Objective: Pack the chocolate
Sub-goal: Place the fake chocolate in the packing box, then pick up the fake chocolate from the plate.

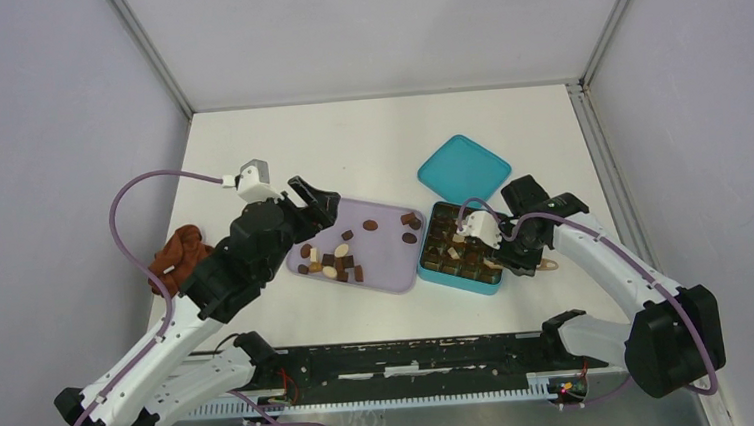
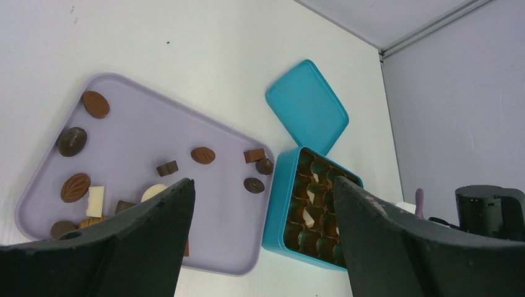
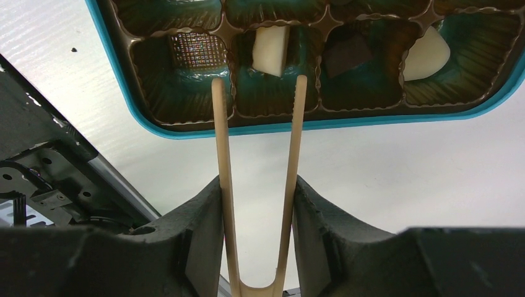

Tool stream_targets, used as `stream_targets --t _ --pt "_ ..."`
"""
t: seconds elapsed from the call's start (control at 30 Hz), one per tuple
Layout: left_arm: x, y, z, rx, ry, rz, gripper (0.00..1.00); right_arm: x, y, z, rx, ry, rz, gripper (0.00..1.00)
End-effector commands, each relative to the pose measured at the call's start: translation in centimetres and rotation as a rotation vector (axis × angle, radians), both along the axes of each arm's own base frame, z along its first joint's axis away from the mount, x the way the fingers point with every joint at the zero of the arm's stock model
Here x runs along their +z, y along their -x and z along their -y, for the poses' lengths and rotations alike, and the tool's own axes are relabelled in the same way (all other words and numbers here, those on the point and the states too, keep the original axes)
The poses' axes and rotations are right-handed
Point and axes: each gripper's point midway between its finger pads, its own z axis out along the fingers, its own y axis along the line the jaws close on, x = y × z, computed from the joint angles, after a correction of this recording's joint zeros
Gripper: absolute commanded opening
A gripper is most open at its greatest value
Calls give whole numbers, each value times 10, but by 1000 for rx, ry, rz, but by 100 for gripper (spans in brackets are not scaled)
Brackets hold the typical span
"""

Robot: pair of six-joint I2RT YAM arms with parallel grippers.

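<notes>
Several small chocolates (image 1: 336, 259), dark, mid brown and cream-white, lie loose on a lilac tray (image 1: 393, 212). The open teal box (image 1: 427, 270) stands right of it with brown paper cups, some holding pieces. My left gripper (image 1: 314, 199) hangs open and empty above the tray's far left; in its wrist view (image 2: 261, 182) the chocolates (image 2: 203, 154), tray (image 2: 142, 130) and box (image 2: 278, 198) lie below. My right gripper (image 1: 522, 258) (image 3: 257, 182) is shut on tan tongs (image 3: 221, 136). The tong tips are apart over a cup with a white piece (image 3: 270, 49), not touching it.
The teal lid (image 1: 463, 167) lies flat behind the box. A rust-brown cloth lump (image 1: 180, 252) sits at the table's left edge beside my left arm. A black metal rail (image 1: 393, 362) runs along the near edge. Grey walls enclose the table.
</notes>
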Motion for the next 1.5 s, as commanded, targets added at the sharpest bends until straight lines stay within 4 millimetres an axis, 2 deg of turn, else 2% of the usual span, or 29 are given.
stream_targets --t 0.0,0.27,0.43,0.57,0.73,0.9,1.13,1.3,1.47 --pt "14 -2 0 2 13 42 87 7 -8 -3 3 -14 30 44" --pt "11 -2 0 0 7 32 87 35 -21 -26 28 -132 68 39" --pt "9 -3 -2 4 -35 14 87 60 -40 -51 67 -233 114 38" --pt "18 -5 -7 9 -114 3 87 77 -57 -83 126 -288 152 38" --pt "43 -8 -14 28 -161 33 87 91 -63 -147 249 -345 181 38" --pt "59 -5 -22 50 -135 68 87 81 -55 -198 356 -345 146 38" --pt "65 4 -38 96 -90 85 86 66 -46 -256 473 -303 144 38" --pt "66 8 -43 109 -70 94 86 51 -46 -283 515 -238 150 38" --pt "66 11 -49 123 -66 98 86 33 -53 -297 522 -177 138 38"
